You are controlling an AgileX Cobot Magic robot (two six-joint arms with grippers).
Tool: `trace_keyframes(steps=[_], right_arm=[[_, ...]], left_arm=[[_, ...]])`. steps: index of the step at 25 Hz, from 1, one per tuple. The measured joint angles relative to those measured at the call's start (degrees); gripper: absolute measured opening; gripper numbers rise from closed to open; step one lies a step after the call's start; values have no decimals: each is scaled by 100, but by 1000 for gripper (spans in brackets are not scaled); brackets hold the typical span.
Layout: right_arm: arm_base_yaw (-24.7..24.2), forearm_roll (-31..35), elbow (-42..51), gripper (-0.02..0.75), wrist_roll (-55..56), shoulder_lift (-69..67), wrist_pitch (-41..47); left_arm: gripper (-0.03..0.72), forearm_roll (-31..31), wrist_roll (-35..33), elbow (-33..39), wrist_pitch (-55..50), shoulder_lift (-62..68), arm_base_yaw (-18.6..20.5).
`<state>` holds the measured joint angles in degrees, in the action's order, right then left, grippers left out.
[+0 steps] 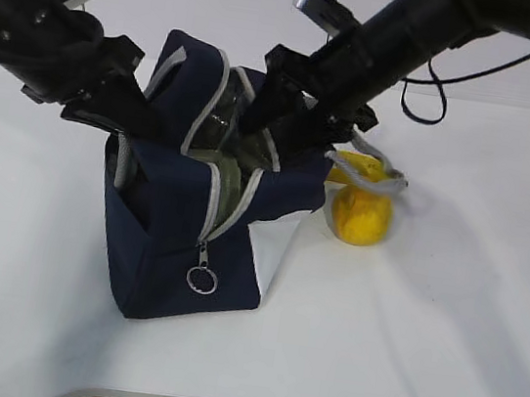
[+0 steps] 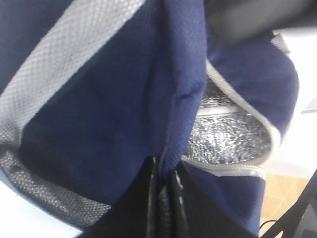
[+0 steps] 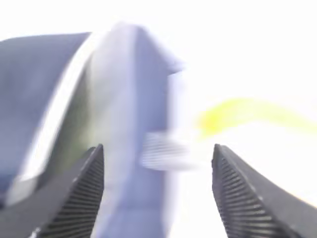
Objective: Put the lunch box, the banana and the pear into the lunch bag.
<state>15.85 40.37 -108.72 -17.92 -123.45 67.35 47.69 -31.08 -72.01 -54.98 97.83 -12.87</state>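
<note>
The navy lunch bag stands in the middle with its top unzipped and open. Part of the clear lunch box with its pale green lid shows inside the opening. My left gripper is shut on the bag's left rim; the left wrist view shows it pinching blue fabric beside the silver lining. My right gripper is open and empty just over the bag's right rim, and is also open in the blurred right wrist view. The pear and the banana lie on the table right of the bag.
A grey bag handle drapes toward the fruit. The zipper's ring pull hangs on the bag's front. The white table reaches to its front edge at the bottom. A black cable hangs behind the right arm.
</note>
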Motion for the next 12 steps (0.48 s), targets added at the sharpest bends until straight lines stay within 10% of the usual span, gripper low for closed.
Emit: trace_keyframes(steps=[12], right_arm=[[0, -2731, -1796, 518, 690, 0, 343]], left_arm=[[6, -319, -13, 0, -207, 0, 0]])
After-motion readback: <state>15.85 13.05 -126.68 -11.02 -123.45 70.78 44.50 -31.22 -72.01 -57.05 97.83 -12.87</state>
